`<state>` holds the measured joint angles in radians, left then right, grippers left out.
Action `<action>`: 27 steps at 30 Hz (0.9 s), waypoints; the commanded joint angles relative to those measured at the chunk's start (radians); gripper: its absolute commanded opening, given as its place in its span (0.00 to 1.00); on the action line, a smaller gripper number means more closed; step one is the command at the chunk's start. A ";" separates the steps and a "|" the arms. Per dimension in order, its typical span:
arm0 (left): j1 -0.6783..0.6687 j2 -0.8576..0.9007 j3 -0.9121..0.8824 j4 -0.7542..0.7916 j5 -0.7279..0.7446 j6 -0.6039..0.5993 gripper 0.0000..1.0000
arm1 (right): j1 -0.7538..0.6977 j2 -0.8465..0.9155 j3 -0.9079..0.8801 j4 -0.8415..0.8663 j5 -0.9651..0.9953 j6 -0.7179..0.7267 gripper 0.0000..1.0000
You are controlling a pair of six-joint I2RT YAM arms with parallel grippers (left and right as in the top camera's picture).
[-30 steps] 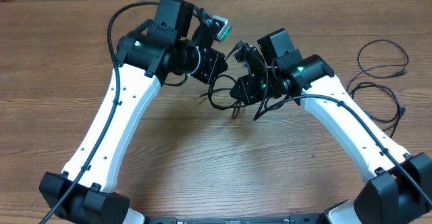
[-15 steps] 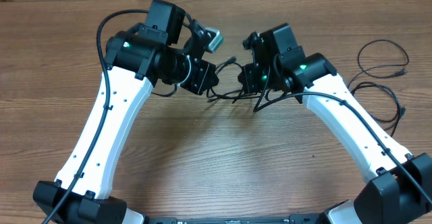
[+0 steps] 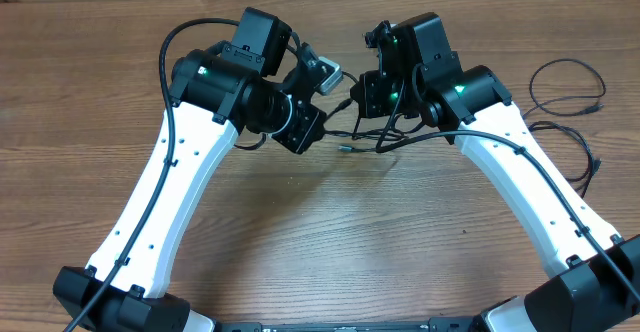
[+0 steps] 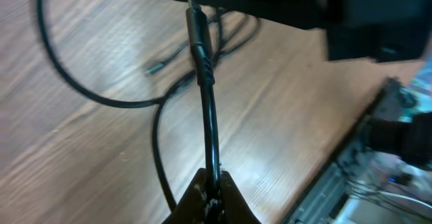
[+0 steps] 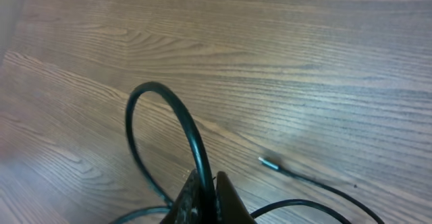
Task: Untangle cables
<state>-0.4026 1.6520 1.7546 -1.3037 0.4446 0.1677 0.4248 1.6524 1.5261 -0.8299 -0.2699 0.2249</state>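
The wooden table (image 3: 330, 242) carries both arms, and their heads meet above the far half of the table, near its middle line. The left gripper (image 3: 325, 76) is closed tight on a thin black cable (image 4: 210, 116). In the left wrist view the fingertips (image 4: 217, 198) pinch this cable at the bottom of the picture, and the cable goes straight and taut away from them to a black plug (image 4: 198, 38), which ends just under the dark body of the other arm.

The right gripper (image 5: 206, 191) is also closed, with the jaws pressed together on a cable. From this pinch a black loop (image 5: 177, 113) rises in an arch above the table and comes down again. Near it above the table hangs a loose cable end with a small silvery tip (image 5: 268, 162).

In the overhead view, the slack part of the tangled cable (image 3: 352, 138) hangs in the air just under the two heads, between them.

Two more thin black cables rest on the right side of the table, well apart from the grippers. One (image 3: 566, 77) makes an open loop nearer to the far edge, the other (image 3: 572, 142) curves just in front of it.
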 commanded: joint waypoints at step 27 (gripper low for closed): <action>-0.005 0.035 -0.033 0.380 -0.055 -0.243 0.26 | 0.025 -0.111 0.042 -0.119 -0.386 -0.020 0.04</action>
<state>-0.4065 1.6806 1.7264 -0.9653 0.3782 -0.0353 0.4351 1.5703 1.5295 -0.9291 -0.6140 0.2092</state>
